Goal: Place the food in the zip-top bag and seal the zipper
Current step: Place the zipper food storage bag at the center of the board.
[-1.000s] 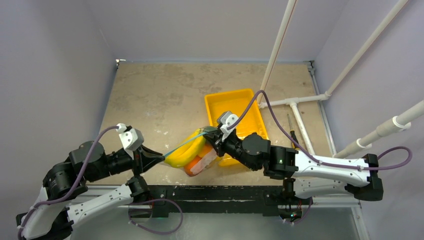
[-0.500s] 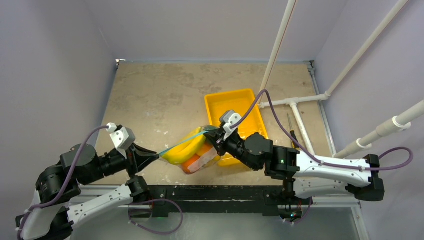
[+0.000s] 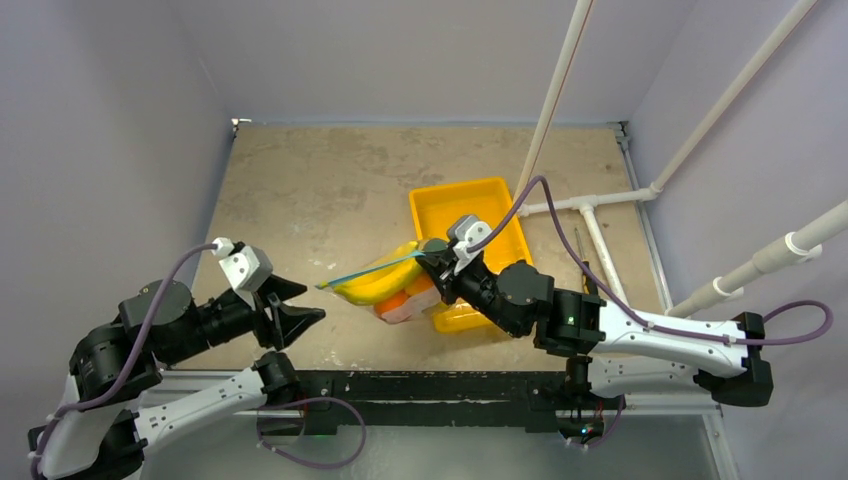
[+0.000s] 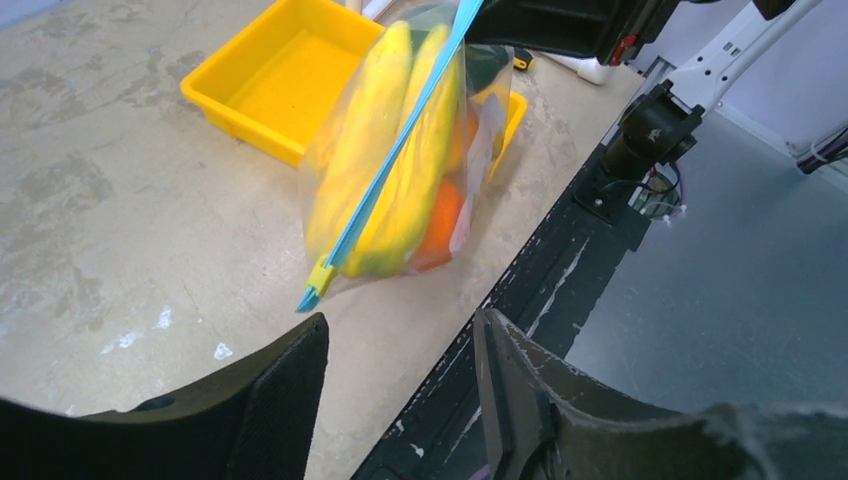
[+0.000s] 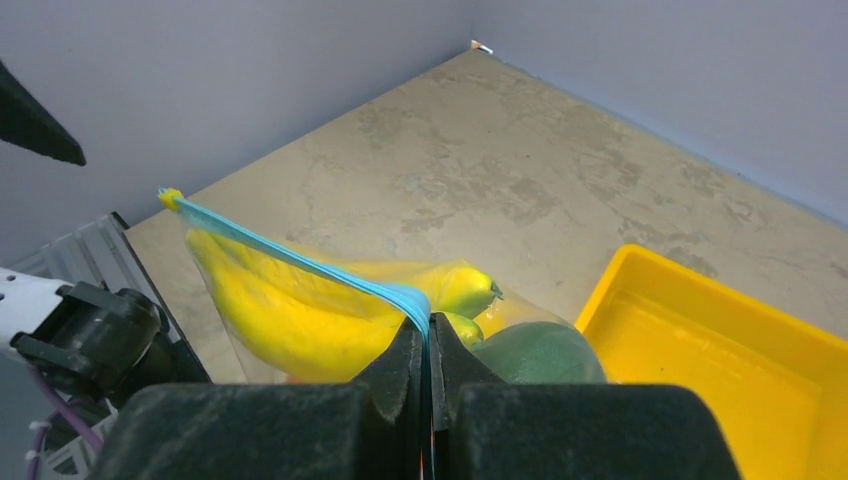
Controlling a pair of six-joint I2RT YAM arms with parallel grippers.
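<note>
In the middle of the top view our right gripper [image 3: 432, 258] is clenched on the zipper [image 3: 372, 270] of the lifted zip-top bag [image 3: 405, 305] holding the food [image 3: 375, 288], and the strip runs lower-left, its free end just beyond our left gripper [image 3: 303, 304], spread and empty.

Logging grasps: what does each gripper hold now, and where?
Right gripper pinches the clear floppy plastic bag by one end of its teal-blue zipper strip. Left gripper open, holds nothing.

the zip-top bag [image 4: 470, 150] is thin clear plastic, glossy and creased, its zipper [image 4: 385, 165] a smooth teal strip. the food [image 4: 355, 150] inside and the tray [image 4: 270, 85] look like glossy plastic. the table [image 4: 100, 200] is matt, rough and mottled.
</note>
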